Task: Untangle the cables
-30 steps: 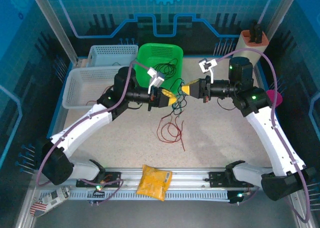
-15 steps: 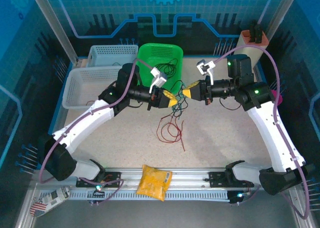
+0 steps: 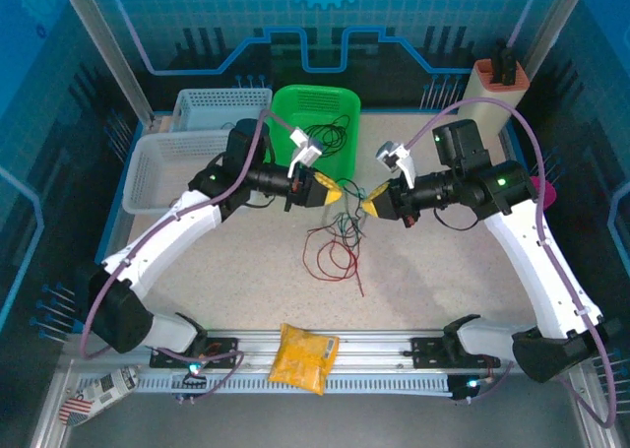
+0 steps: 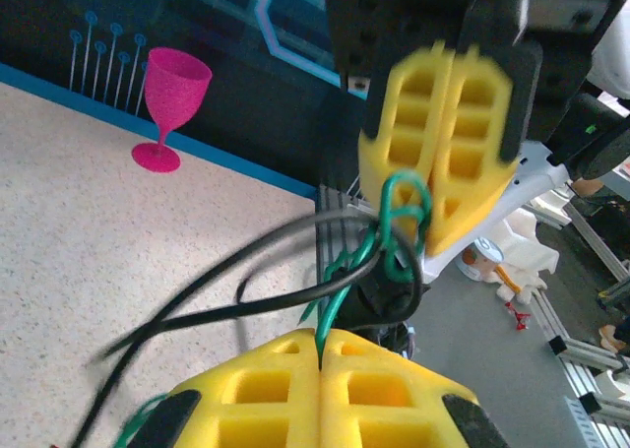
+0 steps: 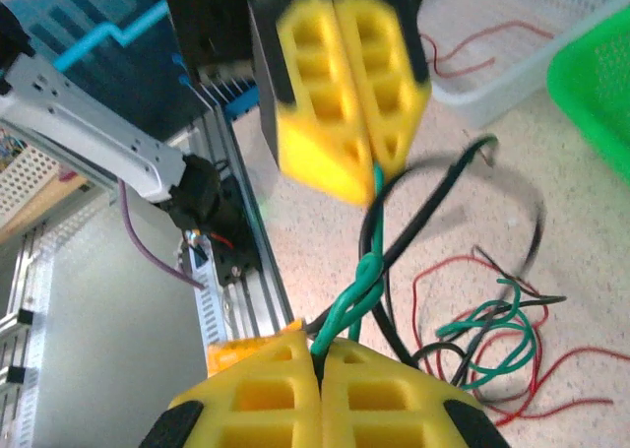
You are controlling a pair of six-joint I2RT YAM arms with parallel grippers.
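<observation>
Both arms meet over mid tabletop (image 3: 226, 271). Left end effector (image 3: 338, 194) has its pads pressed together, pinching the green cable (image 5: 356, 288). Right end effector (image 3: 366, 202) is likewise clamped on the same green strand, just beside the left one. Btwn them the green twists w/ a black cable (image 5: 433, 207). The rest of the cables (image 3: 335, 251), incl. a red cable (image 3: 317, 261), hang down and trail on the tabletop below. A few dark strands lie in the green basket (image 3: 287, 108), so prob. part is sorted. Judged approx. midway: the green/black/red knot is not yet freed, and strands need pulling apart.
</observation>
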